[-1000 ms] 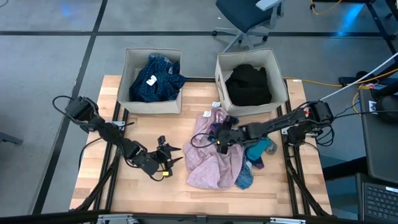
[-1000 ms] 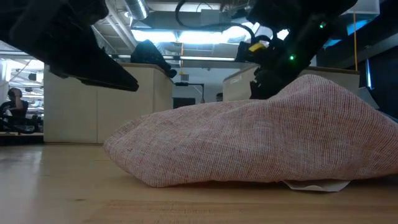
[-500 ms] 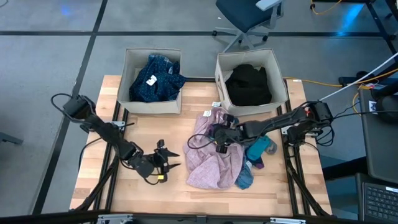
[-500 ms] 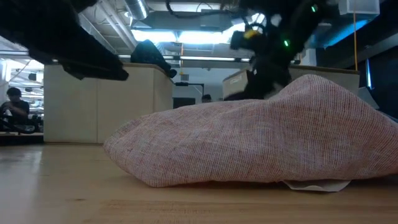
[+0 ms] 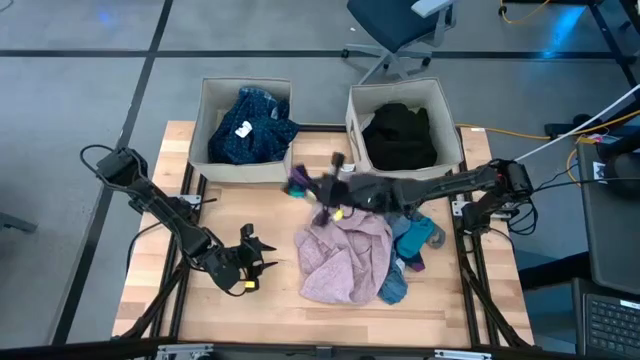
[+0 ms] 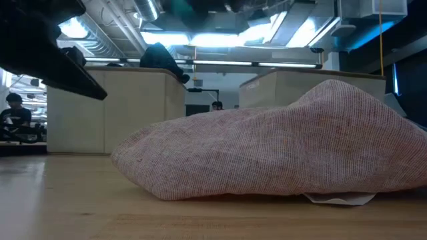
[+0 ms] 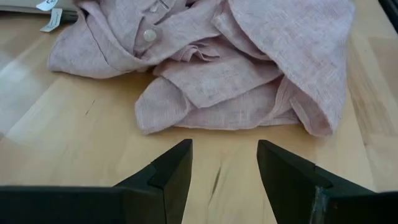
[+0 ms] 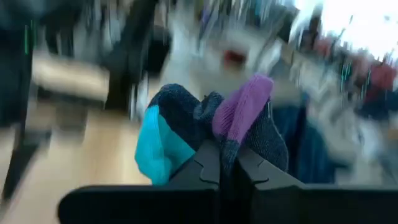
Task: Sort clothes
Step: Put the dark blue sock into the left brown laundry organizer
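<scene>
My right gripper (image 5: 312, 188) is in the air between the two bins, shut on a small dark navy sock (image 8: 205, 118) with a purple end and a teal patch. The same sock (image 5: 298, 183) shows blurred in the high view. A crumpled pink shirt (image 5: 345, 255) lies on the table's middle, with teal socks (image 5: 417, 240) and a blue piece (image 5: 393, 286) at its right side. My left gripper (image 5: 258, 255) stands open just above the table, left of the shirt and pointing at the pink shirt (image 7: 249, 68), touching nothing. My right gripper pinches the sock between its two shut fingers (image 8: 208, 163), at the sock's lower middle (image 8: 219, 144). The fingers lie nearly level, pointing toward the table's left. The sock is lifted clear of the table and bunches up beyond the fingertips, purple end and teal patch free.
Two beige fabric bins stand at the far edge: the left bin (image 5: 205, 120) holds blue garments and a white tag, the right bin (image 5: 352, 120) holds a black garment. Bare wood lies left of and in front of the shirt. A white tag (image 6: 337, 198) lies under the shirt's near edge.
My right gripper has risen fast from the pink shirt with the sock and swung toward the table's far left, tipping from pointing down to nearly level. The sock is lifted clear of the pile. My left gripper has drawn back a little toward the table's left and near edge.
</scene>
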Available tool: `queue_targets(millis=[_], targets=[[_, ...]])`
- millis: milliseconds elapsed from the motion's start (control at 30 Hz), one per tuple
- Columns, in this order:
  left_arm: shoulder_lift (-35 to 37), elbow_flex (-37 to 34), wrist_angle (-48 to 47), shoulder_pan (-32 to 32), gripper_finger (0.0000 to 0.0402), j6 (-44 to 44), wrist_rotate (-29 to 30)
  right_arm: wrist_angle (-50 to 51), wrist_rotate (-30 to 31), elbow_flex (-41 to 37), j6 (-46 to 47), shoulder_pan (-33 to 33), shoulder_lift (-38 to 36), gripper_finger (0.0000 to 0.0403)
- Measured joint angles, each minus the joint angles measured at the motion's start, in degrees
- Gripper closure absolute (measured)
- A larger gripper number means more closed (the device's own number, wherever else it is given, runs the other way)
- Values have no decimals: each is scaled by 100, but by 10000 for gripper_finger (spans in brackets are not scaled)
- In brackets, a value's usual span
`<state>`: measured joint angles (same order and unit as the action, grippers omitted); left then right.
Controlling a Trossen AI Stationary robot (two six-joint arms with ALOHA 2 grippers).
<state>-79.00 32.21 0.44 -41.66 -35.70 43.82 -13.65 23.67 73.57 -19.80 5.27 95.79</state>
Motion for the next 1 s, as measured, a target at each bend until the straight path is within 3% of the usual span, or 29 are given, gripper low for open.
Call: queue_targets(millis=[133,233,333,700,833,1000], targets=[[0,0,-2,8,229,13,1,-1967,-920,-1,-320,-475,446,376],[0,0,-4,8,229,119,1,-2788,-1490,274,-285,-857,959,365],[1,2,-11,14,229,191,0,-2525,-1572,1090,-138,-1148,1541,363],[13,2,-276,8,229,-15,3,268,-1473,4768,277,-1898,3557,361],[13,2,-290,8,229,-101,4,750,-1461,5205,592,-2032,3887,348],[13,2,-301,8,229,-182,4,803,-1412,5231,650,-2030,3904,275]])
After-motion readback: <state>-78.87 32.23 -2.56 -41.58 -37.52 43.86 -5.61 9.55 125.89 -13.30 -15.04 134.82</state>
